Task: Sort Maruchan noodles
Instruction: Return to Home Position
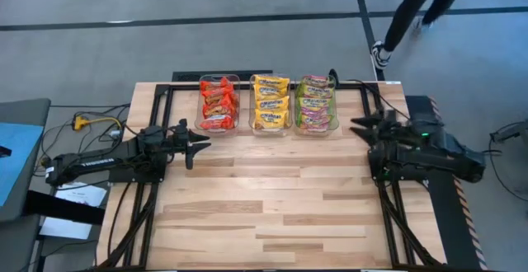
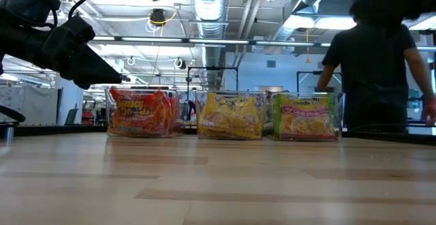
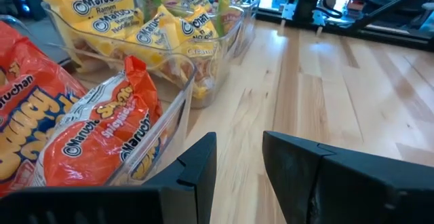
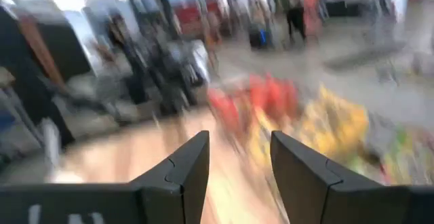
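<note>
- Surface, high view: pale wooden table (image 1: 272,214) on a grey floor (image 1: 124,33). Three clear bins stand in a row at its far edge.
- Left bin (image 1: 218,131): holds the orange noodle packets (image 1: 218,104).
- Middle bin (image 1: 271,133): holds the yellow noodle packets (image 1: 271,103).
- Right bin (image 1: 317,133): holds the green-and-pink noodle packets (image 1: 316,105).
- Left gripper (image 1: 200,145): near the left edge of the table, just in front of the left bin and apart from it.
- Right gripper (image 1: 358,128): at the right edge, beside the right bin and not touching it.
- Person (image 1: 404,16): only legs are seen, on the floor beyond the table.
- Low view: ceiling ducts (image 2: 211,0) overhead. The three bins stand side by side, with orange packets on the left, yellow in the middle and green-and-pink on the right. The left arm hangs at the upper left, above the table. A person stands behind the right bin.
- Left wrist view: the left gripper's fingers (image 3: 196,163) are a narrow gap apart and hold nothing. The orange and yellow packets lie in their bins just ahead.
- Right wrist view: the right gripper's fingers (image 4: 183,166) are parted and hold nothing. Orange, yellow and green packets show beyond them, but their print cannot be read.
</note>
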You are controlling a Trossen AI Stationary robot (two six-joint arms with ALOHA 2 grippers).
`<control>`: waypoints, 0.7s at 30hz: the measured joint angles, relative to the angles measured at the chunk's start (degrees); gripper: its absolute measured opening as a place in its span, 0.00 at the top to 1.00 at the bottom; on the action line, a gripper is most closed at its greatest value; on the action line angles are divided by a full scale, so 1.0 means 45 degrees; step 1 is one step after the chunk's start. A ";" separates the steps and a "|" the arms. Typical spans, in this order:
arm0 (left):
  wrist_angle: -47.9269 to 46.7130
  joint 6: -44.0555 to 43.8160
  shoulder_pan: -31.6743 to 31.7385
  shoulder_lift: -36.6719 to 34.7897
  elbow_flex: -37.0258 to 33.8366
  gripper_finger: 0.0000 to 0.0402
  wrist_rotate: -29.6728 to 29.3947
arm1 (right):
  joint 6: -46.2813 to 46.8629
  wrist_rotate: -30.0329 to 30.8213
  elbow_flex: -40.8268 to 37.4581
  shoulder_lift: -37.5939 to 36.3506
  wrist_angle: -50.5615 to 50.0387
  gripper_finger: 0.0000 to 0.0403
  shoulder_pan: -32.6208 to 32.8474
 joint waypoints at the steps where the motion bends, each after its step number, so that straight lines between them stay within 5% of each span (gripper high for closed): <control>1: 0.0000 -0.0034 0.0000 0.0008 -0.0001 0.73 0.0000 | -0.0019 0.0169 -0.0278 0.0044 -0.0041 0.55 0.0004; 21: 0.0000 -0.0231 0.0000 0.0004 -0.0005 0.73 0.0005 | -0.0854 0.0431 -0.4344 -0.0193 0.2429 0.55 0.0006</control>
